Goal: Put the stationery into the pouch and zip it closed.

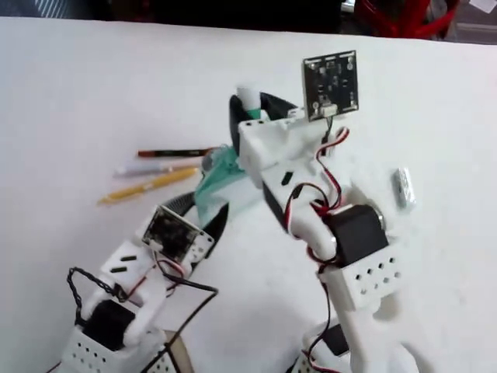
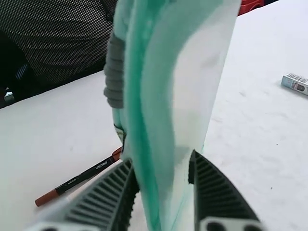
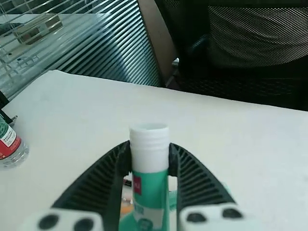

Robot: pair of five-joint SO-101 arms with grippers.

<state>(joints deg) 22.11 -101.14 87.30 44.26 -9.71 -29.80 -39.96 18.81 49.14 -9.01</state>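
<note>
left claw point(image 2: 161, 164) gripping 1 teal pouch point(image 2: 183, 86), centre of high view | right claw point(image 3: 149, 148) clamped on 1 glue stick point(image 3: 149, 135), just above pouch | 3 pens point(image 1: 155, 167) lying on table point(image 1: 78, 78), left of pouch | 1 small box point(image 1: 402, 186) at right

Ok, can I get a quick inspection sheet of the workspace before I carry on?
Surface: white table, no spills seen.
Job's things: teal pouch held upright; glue stick held; three pens lying on the table beside the pouch.
Clutter: small box, maybe stationery, apart from the arms; bottle.
Grippers: left gripper shut on the pouch; right gripper shut on the glue stick.
Cables: red and black wires along the right arm; black cable on the left arm.
Surroundings: mesh chair, window blinds.
</note>
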